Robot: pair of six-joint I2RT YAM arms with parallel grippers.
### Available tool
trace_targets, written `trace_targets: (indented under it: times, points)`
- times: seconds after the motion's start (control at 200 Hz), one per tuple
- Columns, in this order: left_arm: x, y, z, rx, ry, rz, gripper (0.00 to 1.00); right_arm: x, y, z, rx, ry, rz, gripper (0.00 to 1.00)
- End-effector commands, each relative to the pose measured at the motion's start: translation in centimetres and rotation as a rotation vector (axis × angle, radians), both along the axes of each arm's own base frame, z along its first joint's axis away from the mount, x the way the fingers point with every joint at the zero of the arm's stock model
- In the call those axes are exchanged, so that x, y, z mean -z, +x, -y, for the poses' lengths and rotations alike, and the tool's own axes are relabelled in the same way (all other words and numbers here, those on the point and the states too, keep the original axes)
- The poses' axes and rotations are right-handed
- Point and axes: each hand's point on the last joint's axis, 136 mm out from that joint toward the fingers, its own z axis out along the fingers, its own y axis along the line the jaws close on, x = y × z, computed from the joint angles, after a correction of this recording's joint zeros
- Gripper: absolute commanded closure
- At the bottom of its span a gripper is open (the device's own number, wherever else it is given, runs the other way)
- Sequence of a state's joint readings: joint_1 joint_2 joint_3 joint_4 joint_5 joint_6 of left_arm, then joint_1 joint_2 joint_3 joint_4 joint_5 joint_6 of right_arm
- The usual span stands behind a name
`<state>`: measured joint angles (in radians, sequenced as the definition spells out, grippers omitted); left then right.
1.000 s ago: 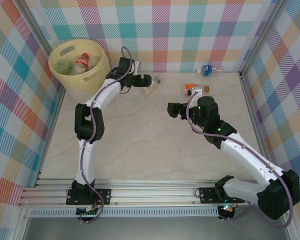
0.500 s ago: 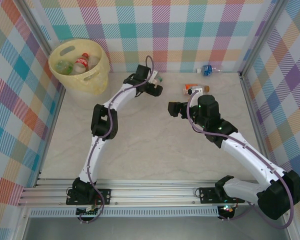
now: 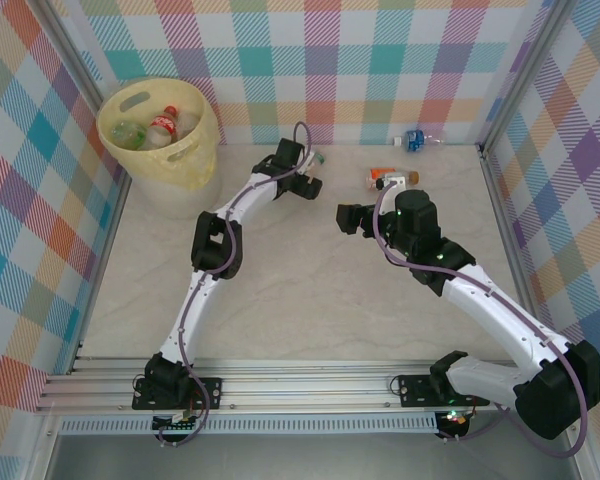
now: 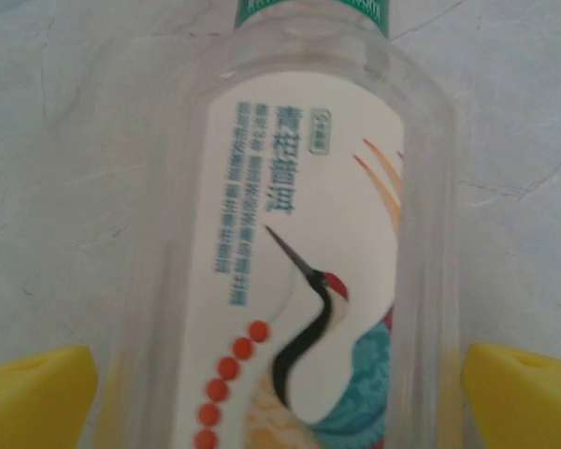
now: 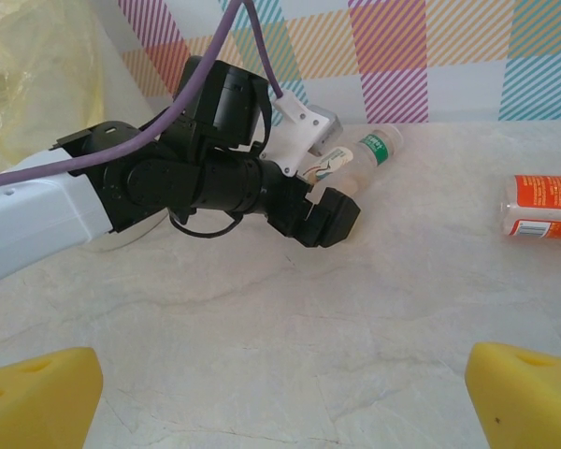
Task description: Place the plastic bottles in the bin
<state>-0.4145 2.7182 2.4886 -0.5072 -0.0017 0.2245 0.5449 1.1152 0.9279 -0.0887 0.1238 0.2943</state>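
Crane-label bottle (image 4: 309, 234) with a green cap lies on its side on the marble-look tabletop (image 3: 280, 290), near the far plaid wall (image 3: 380, 60). Nothing lies on it or against it. We see an orange-label bottle (image 3: 388, 178) lying to its right, well apart, and a blue-label bottle (image 3: 415, 139) against the wall further right. The yellow bin (image 3: 195, 150) stands in the far left corner, with a red-label bottle (image 3: 163, 122) and a green bottle (image 3: 128, 132) inside. The left gripper (image 3: 308, 172) is over the crane-label bottle, jaws spread wide, with a yellow pad just beside each side of the body; contact unclear, no squeeze seen. The right gripper (image 3: 348, 218) hangs mid-table, jaws spread, empty, pointing toward it.
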Motion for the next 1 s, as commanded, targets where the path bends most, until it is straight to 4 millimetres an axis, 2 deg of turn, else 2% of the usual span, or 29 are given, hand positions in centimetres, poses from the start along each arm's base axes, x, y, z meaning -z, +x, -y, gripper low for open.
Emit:
trace_targets:
  times: [0.0,0.08,0.24,0.42,0.49,0.56,0.6,0.645,0.7,0.715,0.74,0.995]
  points:
    - [-0.4,0.5,-0.4,-0.026,-0.021,-0.001,0.03,-1.4,0.1,0.0,0.000,-0.009,0.039,0.00]
    - [-0.3,0.8,-0.6,-0.043,-0.032,0.002,0.08,-1.3,0.1,0.0,0.002,-0.013,0.038,0.00]
    - [-0.9,1.2,-1.8,-0.130,-0.018,0.013,0.25,-1.1,0.1,0.1,0.006,-0.016,0.035,0.00]
    - [-2.1,0.1,-1.7,-0.135,-0.045,0.001,0.39,-0.9,0.1,0.0,0.003,-0.014,0.031,0.00]
    - [-3.3,-0.6,-1.6,-0.127,-0.071,0.012,0.41,-0.8,0.1,-0.1,0.001,-0.009,0.028,0.00]
    - [-3.7,-1.8,-1.9,-0.131,-0.089,0.004,0.43,-0.7,0.1,-0.2,0.000,-0.004,0.027,0.00]
    - [-4.7,-2.4,-1.8,-0.130,-0.110,0.014,0.43,-0.6,0.2,-0.2,-0.002,0.002,0.028,0.00]
    - [-4.8,-3.5,-2.2,-0.139,-0.116,0.004,0.44,-0.5,0.2,-0.4,-0.007,0.008,0.031,0.00]
    - [-5.7,-4.6,-2.4,-0.147,-0.139,0.012,0.44,-0.4,0.3,-0.6,-0.014,0.013,0.031,0.00]
    - [-5.3,-5.1,-2.6,-0.153,-0.136,-0.002,0.45,-0.4,0.3,-0.6,-0.018,0.014,0.030,0.00]
    - [-6.5,-5.3,-2.5,-0.151,-0.164,0.027,0.45,-0.3,0.3,-0.8,-0.024,0.016,0.029,0.00]
    - [-9.4,-11.1,-4.2,-0.178,-0.233,0.025,0.46,0.0,0.1,-2.9,-0.129,0.050,0.024,0.00]
